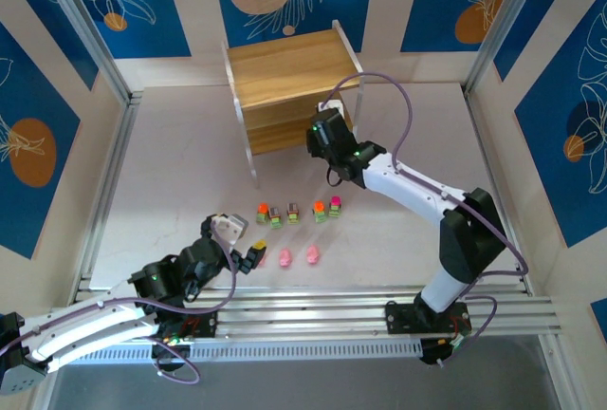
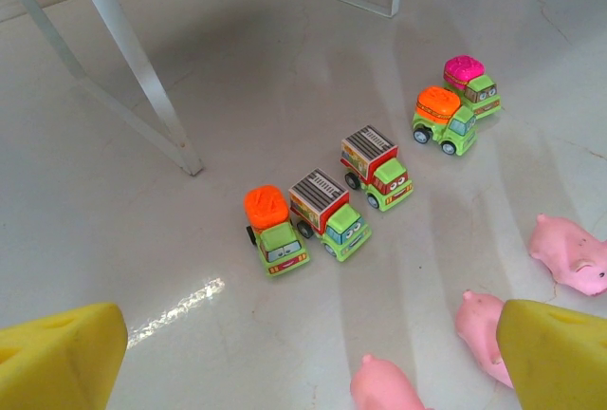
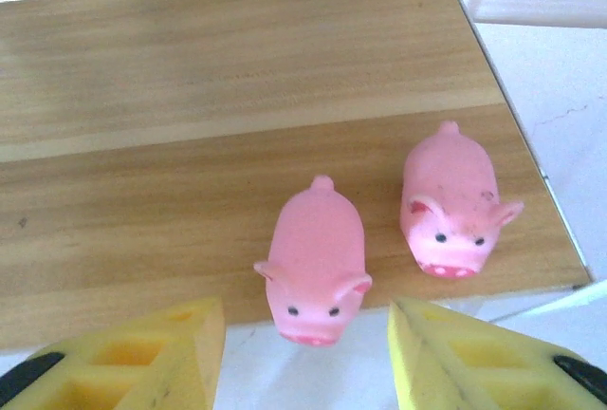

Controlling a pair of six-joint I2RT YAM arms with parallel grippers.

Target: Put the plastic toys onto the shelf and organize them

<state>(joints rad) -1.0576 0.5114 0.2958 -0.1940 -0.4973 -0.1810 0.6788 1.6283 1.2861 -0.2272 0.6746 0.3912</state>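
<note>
Right gripper [image 3: 305, 310] part open, holding nothing. Its yellow fingers [image 3: 142, 363] stand clear on either side of a pink pig [image 3: 318, 258], with no contact seen. That pig sits just ahead of the fingertips, facing the gripper, snout poking over the near edge of a wooden board of the shelf [image 3: 190, 78]. Second pig [image 3: 450, 196] just right of the first and slightly farther in, also facing back, the two apart. Beyond both, bare board. From above, this gripper sits at the front right corner of the lower board.

Left gripper [image 2: 308, 320] wide open and empty, over the white tabletop [image 2: 142, 239]. Nearest, between the pads: near pig [image 2: 389, 386] about centre, and another pig [image 2: 484, 329] close against the right-hand pad [image 2: 555, 358]; cannot tell if they touch. Third floor pig [image 2: 569, 253] ahead and to the right.

Farther out, five green trucks in a loose line running away to the right:
- orange-topped truck [image 2: 275, 230]
- grey-roofed truck [image 2: 329, 213] just beside it
- red-sided truck [image 2: 377, 168]
- second orange truck [image 2: 444, 121]
- pink-topped truck [image 2: 471, 85], farthest

All upright, facing the gripper. Far left, a white shelf leg [image 2: 142, 78] slants down to the tabletop.
</note>
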